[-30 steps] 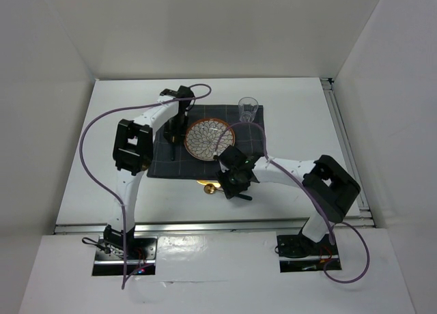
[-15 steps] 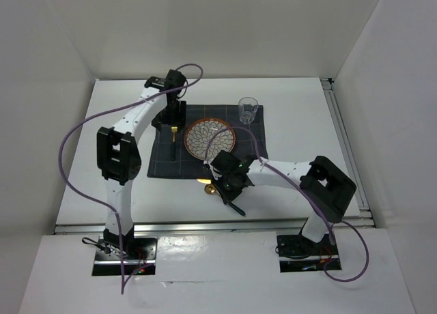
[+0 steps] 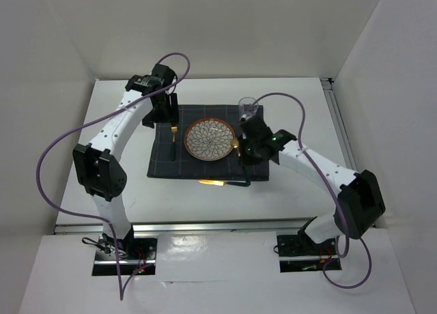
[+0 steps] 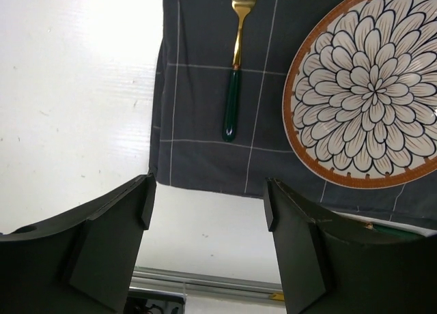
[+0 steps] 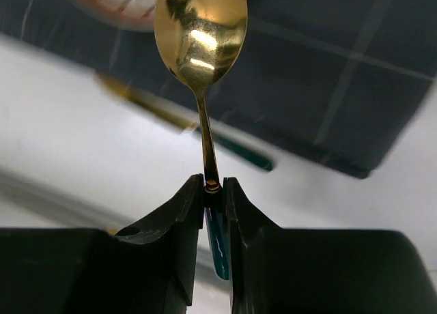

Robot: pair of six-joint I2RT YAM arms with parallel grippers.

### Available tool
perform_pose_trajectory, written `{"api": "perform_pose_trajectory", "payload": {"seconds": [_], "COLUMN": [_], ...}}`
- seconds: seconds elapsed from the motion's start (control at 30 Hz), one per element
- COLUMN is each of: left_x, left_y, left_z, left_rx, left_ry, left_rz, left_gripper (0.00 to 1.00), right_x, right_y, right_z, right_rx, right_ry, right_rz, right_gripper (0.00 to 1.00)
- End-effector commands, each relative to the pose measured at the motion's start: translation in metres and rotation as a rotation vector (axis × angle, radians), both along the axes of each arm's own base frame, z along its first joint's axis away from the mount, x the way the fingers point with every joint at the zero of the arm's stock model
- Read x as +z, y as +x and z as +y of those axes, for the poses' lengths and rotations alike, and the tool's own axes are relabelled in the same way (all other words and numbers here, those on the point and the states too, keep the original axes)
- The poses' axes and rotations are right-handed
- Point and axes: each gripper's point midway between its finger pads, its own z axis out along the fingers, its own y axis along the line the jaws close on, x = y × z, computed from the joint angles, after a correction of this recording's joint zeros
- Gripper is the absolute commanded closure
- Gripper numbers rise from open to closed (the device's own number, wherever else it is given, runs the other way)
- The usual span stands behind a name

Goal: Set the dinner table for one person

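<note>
**Spoon aloft, bound for the plate's right side**

The right gripper [image 5: 213, 188] has its fingers pinching the green handle of a gold spoon [image 5: 200, 34], held above the right part of the placemat [image 3: 160, 165], just beside the rim of the plate [image 3: 210, 139] and on the near side of the glass [image 3: 247, 109]. The left gripper [image 4: 208, 215] hovers with its fingers spread and empty, and the fork [image 4: 235, 68] lies flat on the cloth left of the plate. The surface [image 3: 218, 92] carries the placemat at its middle. A knife [image 3: 222, 183] lies on bare white just off the cloth's near edge.

The step in hand looks like placing the spoon. The next move probably calls for lowering it to the cloth right of the plate, then releasing. The knife seems not yet set.
</note>
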Motion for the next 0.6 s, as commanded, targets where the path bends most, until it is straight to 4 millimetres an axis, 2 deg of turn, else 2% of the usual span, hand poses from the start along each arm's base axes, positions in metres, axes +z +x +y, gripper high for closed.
{"api": "perform_pose_trajectory", "payload": {"seconds": [0.0, 0.03, 0.13, 0.17, 0.23, 0.27, 0.37, 0.4, 0.47, 0.5, 0.57], "left_x": [0.021, 0.021, 0.019, 0.022, 0.023, 0.019, 0.019, 0.019, 0.019, 0.016, 0.016], "left_y": [-0.007, -0.006, -0.009, -0.01, -0.013, -0.015, -0.018, -0.018, -0.018, -0.019, -0.019], "left_z": [0.005, 0.005, 0.006, 0.004, 0.005, 0.006, 0.007, 0.007, 0.007, 0.007, 0.008], "left_rx": [0.06, 0.071, 0.071, 0.067, 0.067, 0.067, 0.067, 0.067, 0.067, 0.067, 0.059], "left_ry": [-0.022, -0.028, -0.027, -0.038, -0.038, -0.034, -0.033, -0.033, -0.033, -0.03, -0.026], "left_rz": [-0.073, -0.075, -0.073, -0.079, -0.079, -0.068, -0.066, -0.066, -0.066, -0.058, -0.057], "left_gripper": [0.18, 0.18, 0.18, 0.18, 0.18, 0.18, 0.18, 0.18, 0.2, 0.2, 0.2], "right_x": [0.011, 0.001, 0.002, -0.015, -0.026, -0.029, -0.03, -0.044, -0.05, -0.059, -0.063], "right_y": [0.053, 0.068, 0.108, 0.117, 0.137, 0.145, 0.163, 0.167, 0.172, 0.173, 0.174], "right_z": [-0.022, -0.031, -0.031, -0.031, -0.028, -0.031, -0.023, -0.028, -0.026, -0.03, -0.029], "right_rx": [-0.329, -0.382, -0.414, -0.426, -0.403, -0.418, -0.41, -0.424, -0.434, -0.443, -0.443], "right_ry": [0.086, 0.09, 0.125, 0.101, 0.072, 0.061, 0.064, 0.046, 0.045, 0.033, 0.029], "right_rz": [-0.045, -0.029, -0.07, -0.042, -0.045, -0.048, -0.062, -0.039, -0.027, -0.012, -0.006], "right_gripper": [0.99, 0.99, 0.99, 0.99, 0.99, 0.99, 0.99, 0.99, 0.99, 0.94, 0.72]}}
